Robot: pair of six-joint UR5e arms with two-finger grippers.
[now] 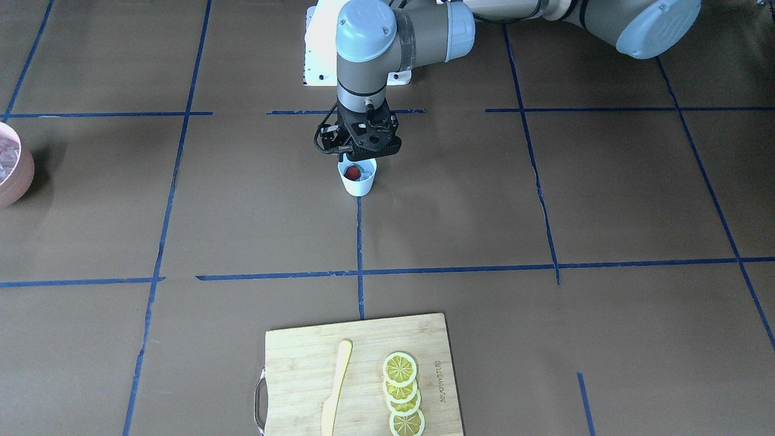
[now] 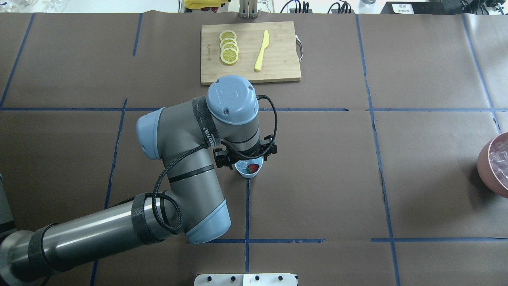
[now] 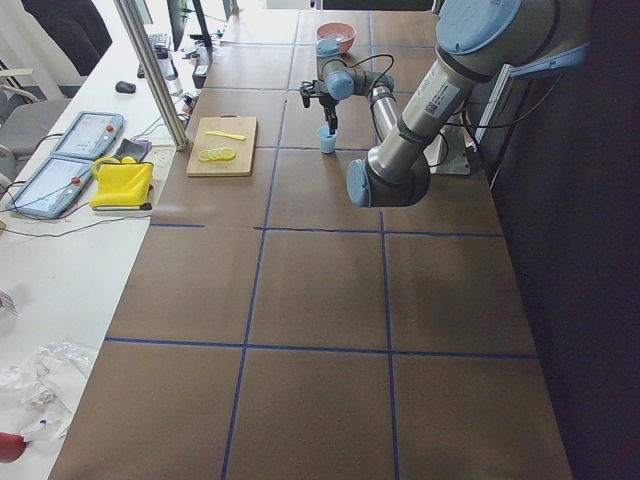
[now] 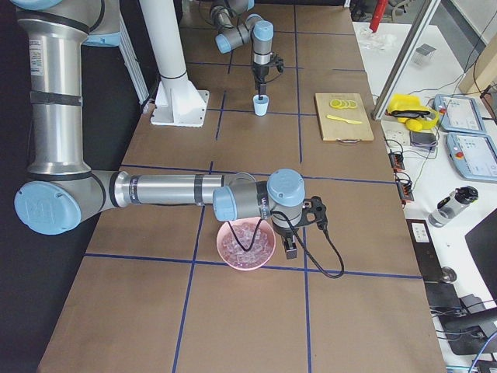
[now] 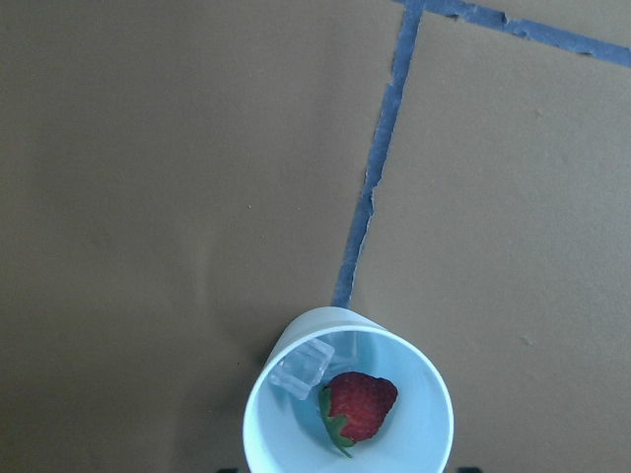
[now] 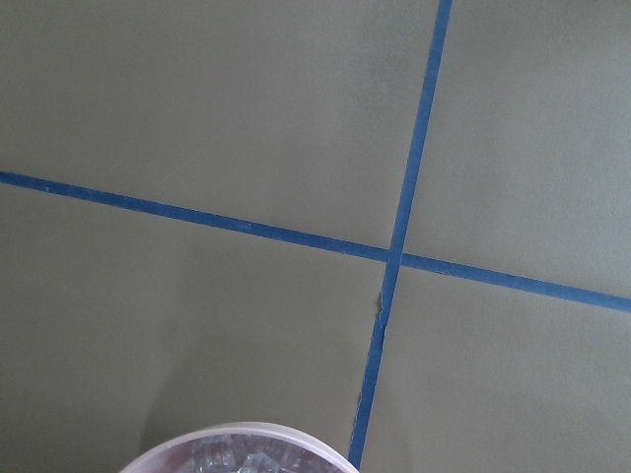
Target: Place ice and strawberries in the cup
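Note:
The small white cup (image 1: 359,183) stands near the table's middle on a blue tape line. In the left wrist view the cup (image 5: 424,434) holds one red strawberry (image 5: 360,406) and one clear ice cube (image 5: 301,369). My left gripper (image 1: 357,158) hangs straight above the cup (image 2: 243,171), open and empty, its jaws spread wider than the rim. My right gripper (image 4: 292,242) hovers beside the pink bowl (image 4: 233,255) of ice (image 4: 245,239); it is open. The right wrist view shows only the bowl's rim (image 6: 168,451).
A wooden cutting board (image 2: 278,67) with several lemon slices (image 2: 229,47) and a yellow knife (image 2: 262,49) lies at the far edge. The pink bowl (image 2: 485,167) sits at the table's right end. The robot's white base plate (image 1: 315,54) is behind the cup.

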